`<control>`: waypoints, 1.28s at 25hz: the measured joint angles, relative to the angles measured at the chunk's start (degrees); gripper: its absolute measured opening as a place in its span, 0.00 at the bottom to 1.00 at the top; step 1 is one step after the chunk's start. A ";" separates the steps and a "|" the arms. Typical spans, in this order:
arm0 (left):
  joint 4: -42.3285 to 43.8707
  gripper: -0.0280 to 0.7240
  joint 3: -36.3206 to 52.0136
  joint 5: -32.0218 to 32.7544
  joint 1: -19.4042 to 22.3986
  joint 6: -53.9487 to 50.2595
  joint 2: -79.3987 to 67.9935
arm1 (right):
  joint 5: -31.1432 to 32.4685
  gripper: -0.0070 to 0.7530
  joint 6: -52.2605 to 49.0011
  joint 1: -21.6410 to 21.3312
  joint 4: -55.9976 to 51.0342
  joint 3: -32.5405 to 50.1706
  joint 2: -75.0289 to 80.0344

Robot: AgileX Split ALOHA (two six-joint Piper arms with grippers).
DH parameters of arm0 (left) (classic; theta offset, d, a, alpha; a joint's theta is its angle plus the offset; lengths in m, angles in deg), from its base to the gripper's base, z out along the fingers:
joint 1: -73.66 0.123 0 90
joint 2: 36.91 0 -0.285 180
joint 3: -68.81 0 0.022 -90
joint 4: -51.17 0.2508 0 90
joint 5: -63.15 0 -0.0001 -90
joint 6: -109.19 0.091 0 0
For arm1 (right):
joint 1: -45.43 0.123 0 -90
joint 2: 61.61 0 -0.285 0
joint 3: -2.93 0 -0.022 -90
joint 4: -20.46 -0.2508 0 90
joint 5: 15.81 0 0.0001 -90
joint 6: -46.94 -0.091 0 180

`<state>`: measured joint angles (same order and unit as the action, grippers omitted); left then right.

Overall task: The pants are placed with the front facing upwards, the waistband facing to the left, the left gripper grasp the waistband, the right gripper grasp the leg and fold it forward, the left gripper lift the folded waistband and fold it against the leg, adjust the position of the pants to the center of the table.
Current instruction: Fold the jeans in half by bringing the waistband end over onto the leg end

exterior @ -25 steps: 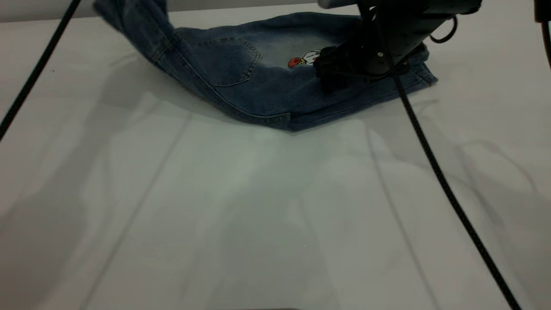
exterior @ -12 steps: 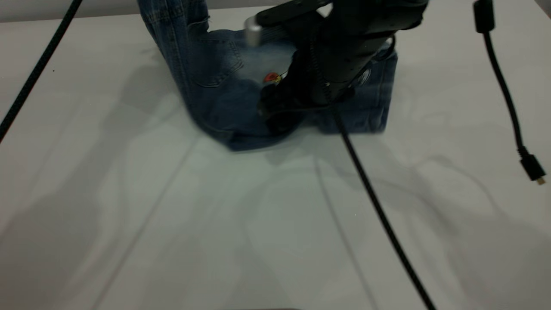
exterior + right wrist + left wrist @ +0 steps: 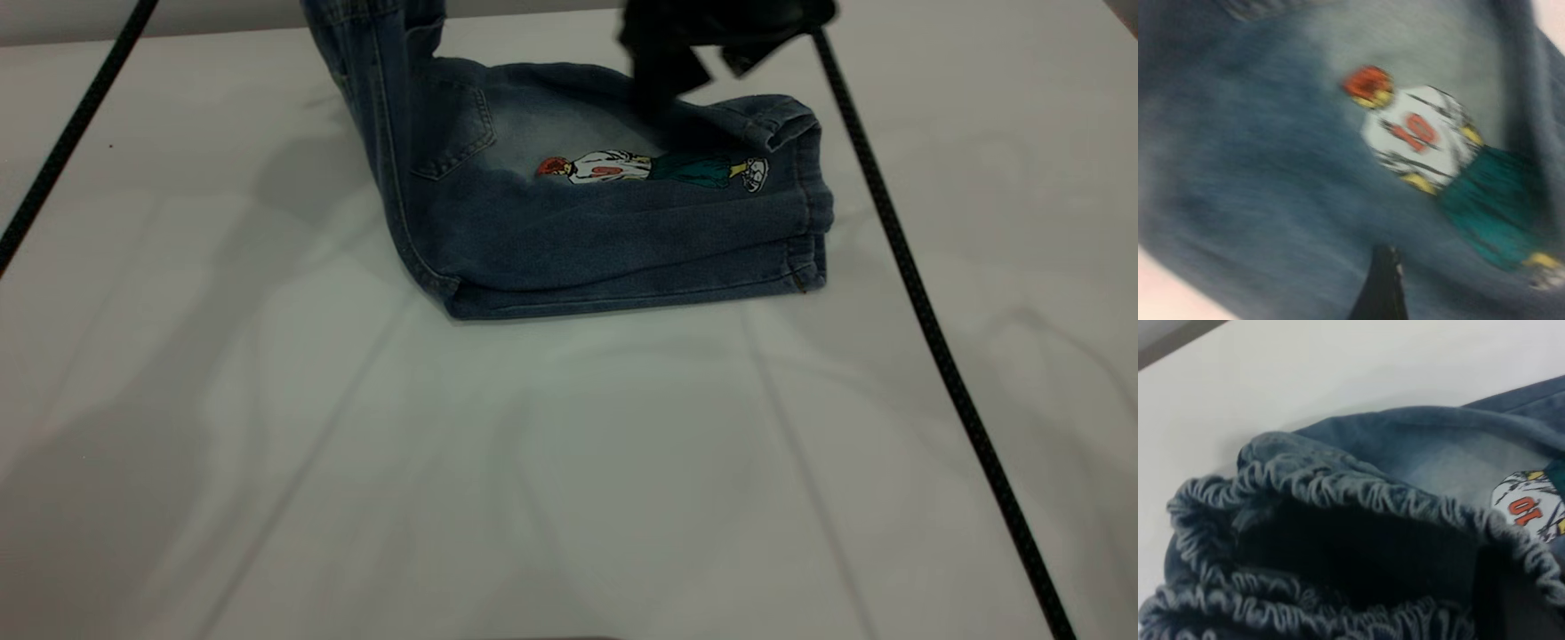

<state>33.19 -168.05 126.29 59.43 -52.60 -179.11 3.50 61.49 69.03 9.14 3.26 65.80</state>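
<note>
The pants, short blue denim ones with orange stitching and a small cartoon-figure print, are lying folded lengthwise toward the twelve o'clock side of the pale white surface, with the waist end being held up off it at about eleven o'clock. My left pincer is out of sight above the exterior view; I judge it is gripping the gathered, ruched dark denim waistband, which is filling my left wrist view, though I cannot tell how wide that pincer is standing. My right pincer, bulky and black, is hanging just above the leg hem at about one o'clock. It is holding nothing that I can see, and whether it is touching the cloth or how far it is parted I cannot tell. To fold well, I am thinking of carrying the waistband across toward three o'clock, laying it flat on the leg with edges matching, then sliding the bundle toward the centre.
</note>
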 joint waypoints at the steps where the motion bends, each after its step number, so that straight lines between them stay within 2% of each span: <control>1: 0.00 0.09 -0.32 0.27 -0.38 0.22 0.00 | 0.00 0.74 0.00 -0.74 0.16 0.00 0.90; 4: 0.00 0.09 -1.00 0.55 -1.89 0.74 0.00 | -0.06 0.74 0.04 -2.24 0.26 0.00 4.22; 14: -0.19 0.09 -1.62 0.87 -10.10 4.64 0.04 | -0.59 0.74 0.04 -2.36 -0.75 0.00 10.45; 24: -0.33 0.09 -1.63 1.04 -11.38 5.19 0.04 | 3.01 0.74 0.01 -2.83 0.14 0.00 3.50; 27: -1.41 0.09 -1.63 1.84 -11.57 5.19 0.04 | 6.74 0.74 0.01 -5.01 0.51 0.00 -1.00; 32: -3.52 0.09 -1.63 2.22 -13.35 6.21 0.04 | 12.34 0.74 -1.11 -12.44 0.82 0.00 -5.82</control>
<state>29.67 -169.68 128.51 46.08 -46.39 -179.06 15.83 60.37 56.58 9.95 3.26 59.97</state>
